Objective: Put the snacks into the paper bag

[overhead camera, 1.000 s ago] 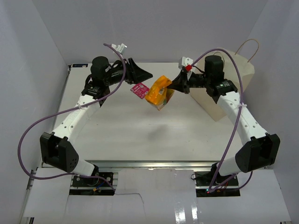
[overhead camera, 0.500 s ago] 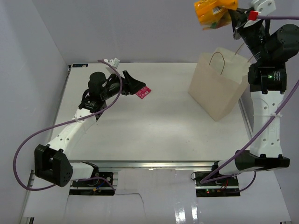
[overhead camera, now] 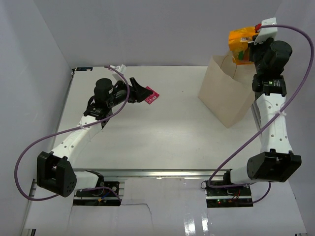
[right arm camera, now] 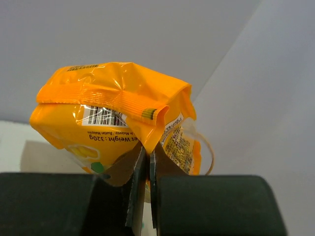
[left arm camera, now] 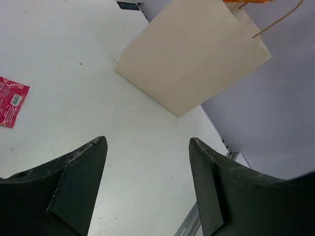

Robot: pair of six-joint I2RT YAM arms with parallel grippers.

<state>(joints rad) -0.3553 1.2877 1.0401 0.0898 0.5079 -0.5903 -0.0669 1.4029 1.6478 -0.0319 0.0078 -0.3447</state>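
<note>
Orange packet (overhead camera: 240,43) hung in the right hand (overhead camera: 252,46) over the top of the paper bag (overhead camera: 224,96) in the top view; the left hand (overhead camera: 142,93) hovered high beside the pink-red square packet (overhead camera: 151,97) on the surface (overhead camera: 162,142). From the left wrist, that hand (left arm camera: 147,167) gaped wide and held nothing, the pink-red square packet (left arm camera: 11,107) cut off at the left edge. From the right wrist, the right hand (right arm camera: 146,169) was pinched tight on the orange packet's (right arm camera: 108,118) lower edge; a thin twine handle (right arm camera: 210,155) showed behind it.

Top camera: high, rearward, looking down. Left wrist sights beyond left gripper (left arm camera: 146,141) to paper bag (left arm camera: 192,59), shared overhead; right wrist close against orange packet (right arm camera: 113,113).
</note>
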